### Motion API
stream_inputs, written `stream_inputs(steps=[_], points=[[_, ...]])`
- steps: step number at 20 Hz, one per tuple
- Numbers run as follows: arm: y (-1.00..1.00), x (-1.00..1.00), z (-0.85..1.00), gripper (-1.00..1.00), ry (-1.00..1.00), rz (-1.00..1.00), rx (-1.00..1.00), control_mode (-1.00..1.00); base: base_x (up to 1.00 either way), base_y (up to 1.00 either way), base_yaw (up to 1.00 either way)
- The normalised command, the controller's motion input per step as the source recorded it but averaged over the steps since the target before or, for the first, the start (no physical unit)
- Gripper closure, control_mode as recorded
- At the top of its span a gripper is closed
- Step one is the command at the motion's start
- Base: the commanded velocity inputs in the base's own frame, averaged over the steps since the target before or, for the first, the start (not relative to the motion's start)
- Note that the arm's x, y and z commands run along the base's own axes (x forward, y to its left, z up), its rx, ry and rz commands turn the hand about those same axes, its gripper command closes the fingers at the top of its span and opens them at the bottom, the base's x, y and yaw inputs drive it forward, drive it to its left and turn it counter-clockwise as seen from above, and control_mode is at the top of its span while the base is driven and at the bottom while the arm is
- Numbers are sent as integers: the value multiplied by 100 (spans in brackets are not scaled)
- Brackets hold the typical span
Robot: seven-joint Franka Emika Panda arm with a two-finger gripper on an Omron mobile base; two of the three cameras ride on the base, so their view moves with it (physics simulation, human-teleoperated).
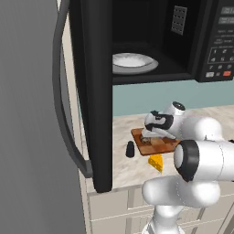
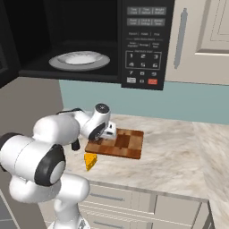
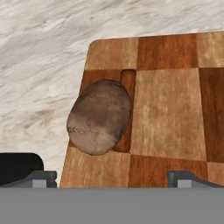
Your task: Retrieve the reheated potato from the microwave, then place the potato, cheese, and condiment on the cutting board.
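The grey-brown potato (image 3: 99, 117) lies on the checkered cutting board (image 3: 175, 113), over a slot near one corner. My gripper (image 3: 113, 177) hangs just above it, open, its fingertips (image 3: 43, 177) wide apart and touching nothing. From the base views the gripper (image 1: 148, 135) hovers over the board's (image 1: 160, 145) left end. The black condiment (image 1: 130, 149) stands on the counter left of the board. Just in front of the board lies the yellow cheese (image 1: 156, 162). The microwave (image 2: 143, 40) is open above, with its door (image 1: 93, 91) swung out to the left.
A white plate (image 2: 79, 59) sits inside the microwave cavity. Marble counter (image 2: 179, 152) stretches to the right of the board (image 2: 127, 145), and the cheese (image 2: 91, 161) is near the front edge. My arm partly hides the condiment (image 2: 76, 144). Cabinet doors (image 2: 201, 36) stand right of the microwave.
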Motion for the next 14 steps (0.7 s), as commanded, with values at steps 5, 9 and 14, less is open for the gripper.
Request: stream_inputs(steps=[5, 9, 14], points=[[-2, -55, 21, -100, 1, -7, 0, -100, 0, 0, 0], [-3, -58, 13, -100, 5, -3, 0, -100, 0, 0, 0], [0, -56, 9, -100, 5, 0, -4, -100, 0, 0, 0]])
